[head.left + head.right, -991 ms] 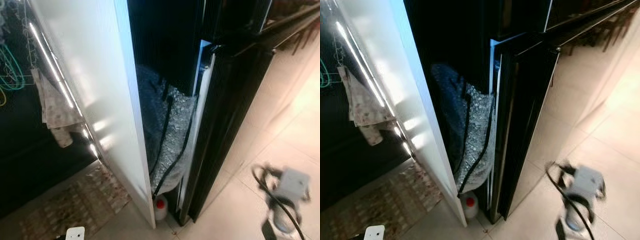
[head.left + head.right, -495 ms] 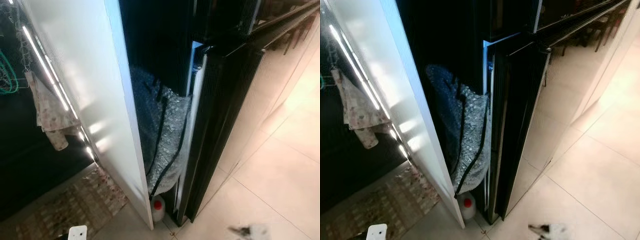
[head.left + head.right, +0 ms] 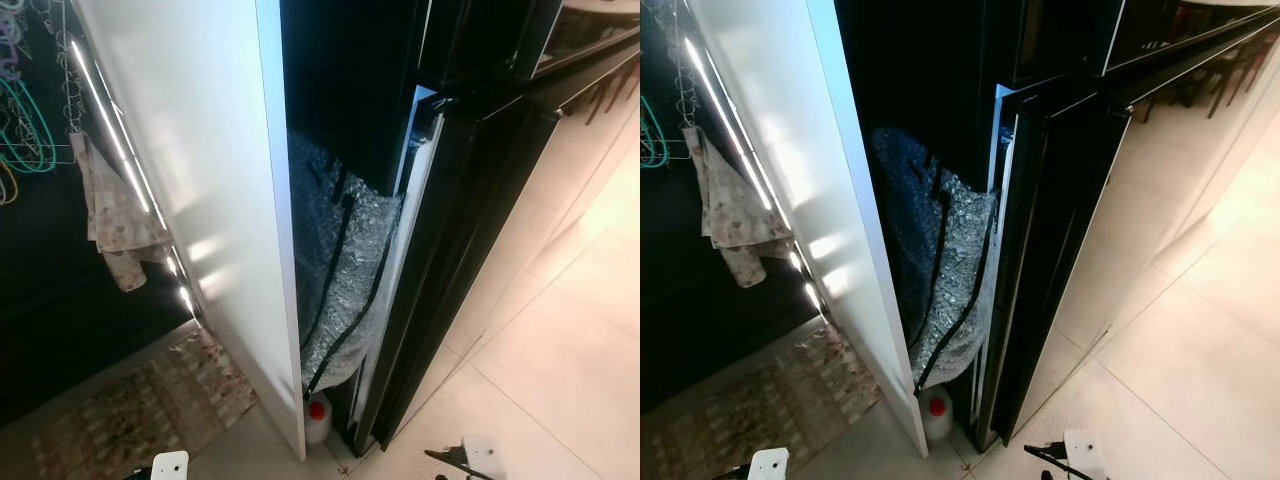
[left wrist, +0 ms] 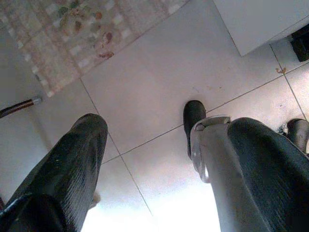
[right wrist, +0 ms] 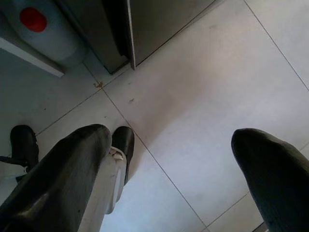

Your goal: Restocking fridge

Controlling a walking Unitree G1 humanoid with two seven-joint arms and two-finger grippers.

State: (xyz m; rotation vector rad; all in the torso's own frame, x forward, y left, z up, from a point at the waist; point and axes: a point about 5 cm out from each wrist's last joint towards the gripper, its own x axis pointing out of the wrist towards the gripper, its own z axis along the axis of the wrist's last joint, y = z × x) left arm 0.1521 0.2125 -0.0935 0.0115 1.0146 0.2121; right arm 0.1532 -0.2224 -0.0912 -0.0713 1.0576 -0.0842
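The black fridge (image 3: pixel 470 230) stands beside a white panel (image 3: pixel 200 200), and in the narrow gap between them a silvery bubble-wrap sheet (image 3: pixel 340 270) hangs above a red-capped jug (image 3: pixel 318 418) on the tiled floor (image 3: pixel 560 360). A patterned rug (image 3: pixel 140 410) lies near the panel. Both arms hang low over the tiles: the left hand (image 4: pixel 145 159) is spread wide and holds nothing, and the right hand (image 5: pixel 174 164) likewise.

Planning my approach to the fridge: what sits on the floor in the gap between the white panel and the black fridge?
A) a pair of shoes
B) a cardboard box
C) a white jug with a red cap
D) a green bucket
C: a white jug with a red cap stands on the floor below the silver bubble-wrap bag.
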